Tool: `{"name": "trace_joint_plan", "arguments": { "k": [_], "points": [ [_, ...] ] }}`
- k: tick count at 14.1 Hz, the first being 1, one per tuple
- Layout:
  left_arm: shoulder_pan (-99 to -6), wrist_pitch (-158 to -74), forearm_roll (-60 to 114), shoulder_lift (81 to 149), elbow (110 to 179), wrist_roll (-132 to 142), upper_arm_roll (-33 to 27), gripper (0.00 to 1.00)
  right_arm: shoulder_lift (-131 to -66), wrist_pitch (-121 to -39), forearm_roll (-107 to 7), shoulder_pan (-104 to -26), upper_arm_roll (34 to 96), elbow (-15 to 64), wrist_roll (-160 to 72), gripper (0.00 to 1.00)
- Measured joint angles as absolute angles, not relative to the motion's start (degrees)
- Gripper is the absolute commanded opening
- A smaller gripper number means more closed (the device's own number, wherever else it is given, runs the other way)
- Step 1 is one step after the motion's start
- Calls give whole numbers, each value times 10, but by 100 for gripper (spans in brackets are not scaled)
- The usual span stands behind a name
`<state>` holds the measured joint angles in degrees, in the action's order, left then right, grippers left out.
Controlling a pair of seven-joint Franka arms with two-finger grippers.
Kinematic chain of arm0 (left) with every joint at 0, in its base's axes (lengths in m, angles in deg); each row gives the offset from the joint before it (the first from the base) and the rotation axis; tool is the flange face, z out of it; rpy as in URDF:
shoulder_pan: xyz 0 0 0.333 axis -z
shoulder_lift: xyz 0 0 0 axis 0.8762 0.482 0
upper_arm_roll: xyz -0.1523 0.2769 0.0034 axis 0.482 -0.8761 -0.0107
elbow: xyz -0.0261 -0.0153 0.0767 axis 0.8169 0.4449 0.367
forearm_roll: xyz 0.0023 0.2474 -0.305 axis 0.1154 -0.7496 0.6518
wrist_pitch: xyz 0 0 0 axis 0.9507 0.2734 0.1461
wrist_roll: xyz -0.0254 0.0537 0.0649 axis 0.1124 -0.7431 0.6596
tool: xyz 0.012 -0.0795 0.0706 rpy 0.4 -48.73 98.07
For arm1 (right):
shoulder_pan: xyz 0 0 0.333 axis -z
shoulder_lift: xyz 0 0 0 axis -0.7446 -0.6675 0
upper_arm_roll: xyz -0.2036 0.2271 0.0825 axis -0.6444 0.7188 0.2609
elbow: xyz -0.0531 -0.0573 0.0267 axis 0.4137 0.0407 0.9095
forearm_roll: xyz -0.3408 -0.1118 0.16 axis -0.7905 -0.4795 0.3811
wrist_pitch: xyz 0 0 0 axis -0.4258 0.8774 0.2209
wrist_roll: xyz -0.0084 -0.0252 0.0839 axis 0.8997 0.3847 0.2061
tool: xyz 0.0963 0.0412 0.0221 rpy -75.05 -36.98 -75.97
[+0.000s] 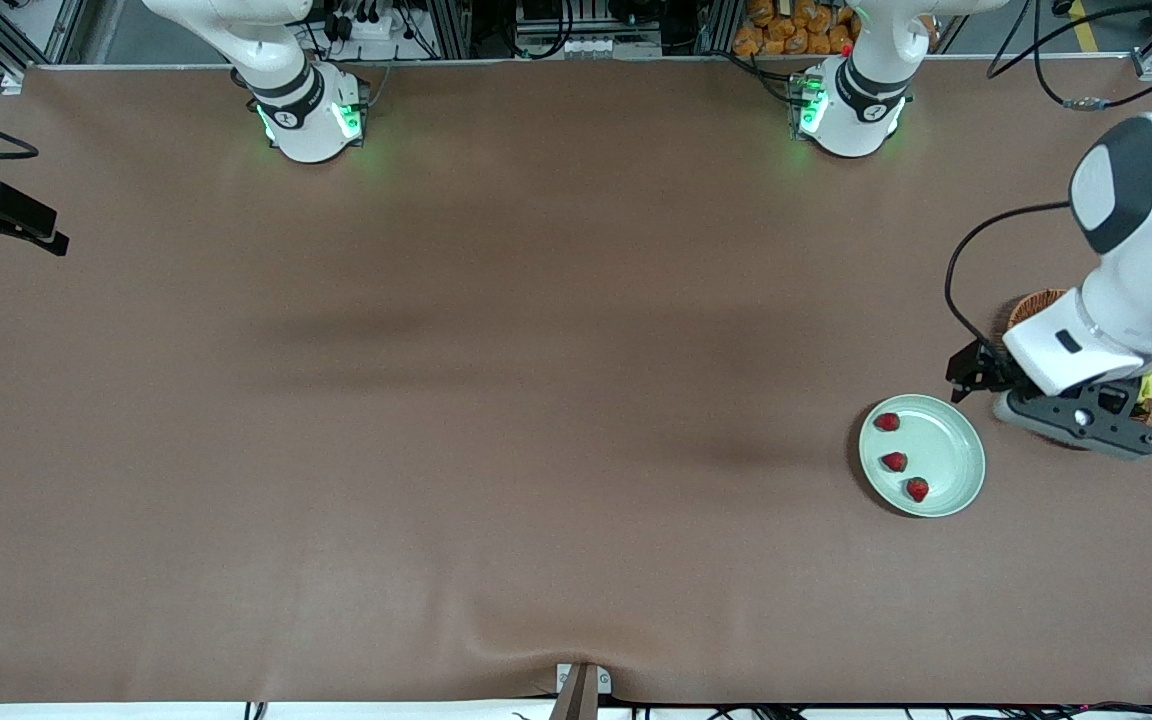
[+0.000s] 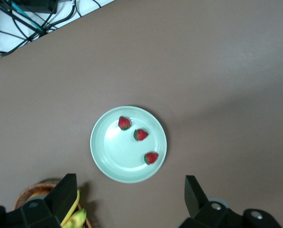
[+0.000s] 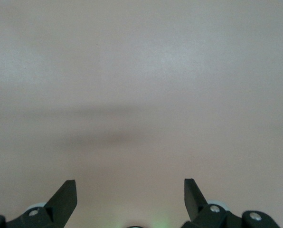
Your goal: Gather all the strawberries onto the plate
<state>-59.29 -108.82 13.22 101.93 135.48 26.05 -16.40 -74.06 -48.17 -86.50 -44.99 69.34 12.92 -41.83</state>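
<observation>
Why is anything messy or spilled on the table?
Nothing stands out. All three strawberries sit on the plate, which lies flat. The left gripper hangs empty over the basket, jaws open; the right arm waits.

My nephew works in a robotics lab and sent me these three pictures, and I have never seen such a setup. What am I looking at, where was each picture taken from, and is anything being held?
These are two white robot arms bolted along one edge of a brown table. Each ends in a two-finger gripper.

The wide picture comes from a high camera facing the robots. The other two come from small cameras on the arms' wrists, looking down past their own fingers.

On the table is a pale green plate with three strawberries lying in it. Beside it, toward the left arm's end, stands a wicker basket, mostly hidden by the arm, with something yellow-green inside.

The left gripper hangs open over the table at the plate's edge and holds nothing. The right gripper, also open and empty, waits over bare table.
</observation>
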Motion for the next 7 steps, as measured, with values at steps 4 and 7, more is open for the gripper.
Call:
{"name": "trace_joint_plan", "arguments": {
  "k": [4, 7],
  "points": [
    [-593, -995, 133, 967, 1355, 247, -186, 100, -741, -482, -865, -451, 694, 129, -418, 100],
    [-593, -944, 133, 907, 1357, 224, -198, 100, -741, -482, -865, -451, 695, 129, -418, 100]
  ]
}}
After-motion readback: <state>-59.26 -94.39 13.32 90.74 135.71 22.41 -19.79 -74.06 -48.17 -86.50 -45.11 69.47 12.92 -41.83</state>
